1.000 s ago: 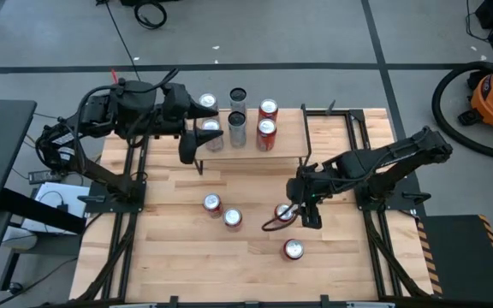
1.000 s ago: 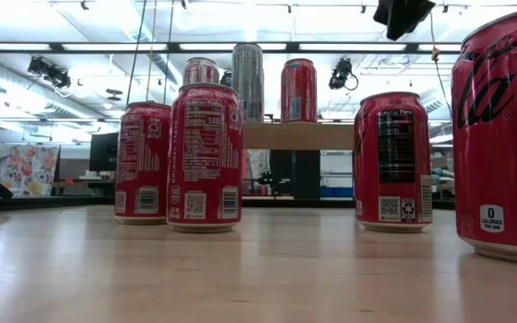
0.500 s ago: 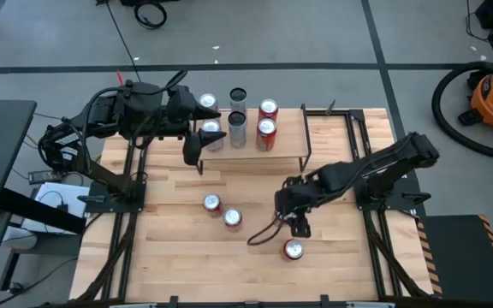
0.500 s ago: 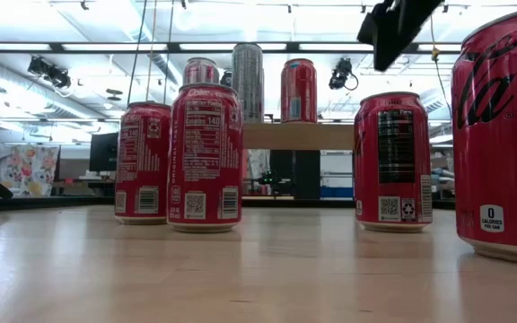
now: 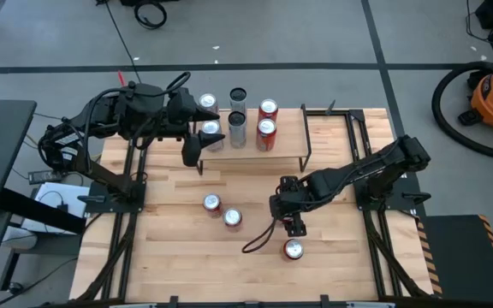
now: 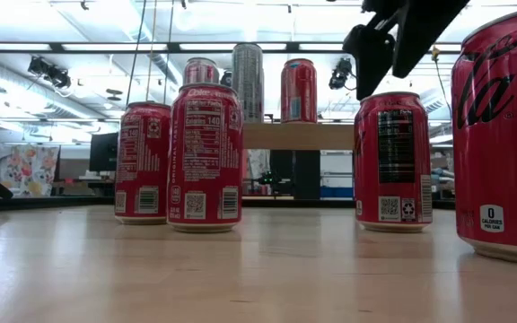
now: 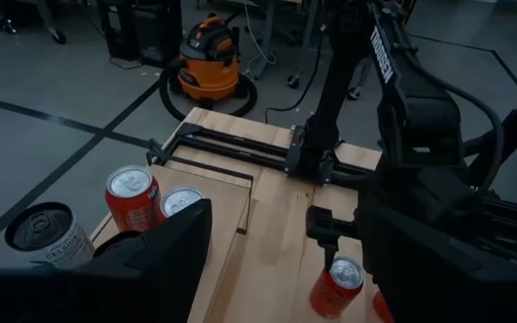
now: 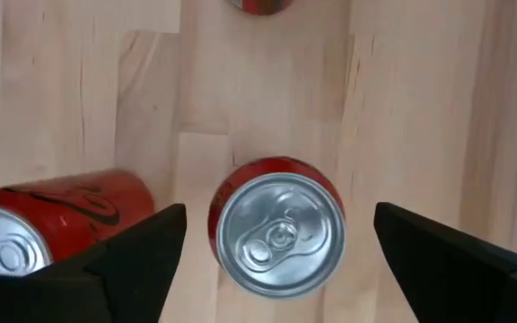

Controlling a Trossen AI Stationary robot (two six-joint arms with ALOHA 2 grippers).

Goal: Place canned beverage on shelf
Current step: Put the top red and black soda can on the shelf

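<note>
Hovering over a red can (image 8: 279, 235), your right hand (image 5: 293, 216) hangs w/ fingers spread wide, gripping nothing; the can stands upright on the counter (image 5: 187, 265), well clear of the shelf (image 5: 285, 145). Your left hand (image 5: 197, 128) sits at the shelf's left end, part open, near the cans (image 5: 210, 132) standing there. Six cans stand on the shelf.

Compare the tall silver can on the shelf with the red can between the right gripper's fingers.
The silver can stands on the shelf, the red can on the tabletop. The open right gripper hovers over the red can; no gripper is over the silver can. Both stand upright.
</note>
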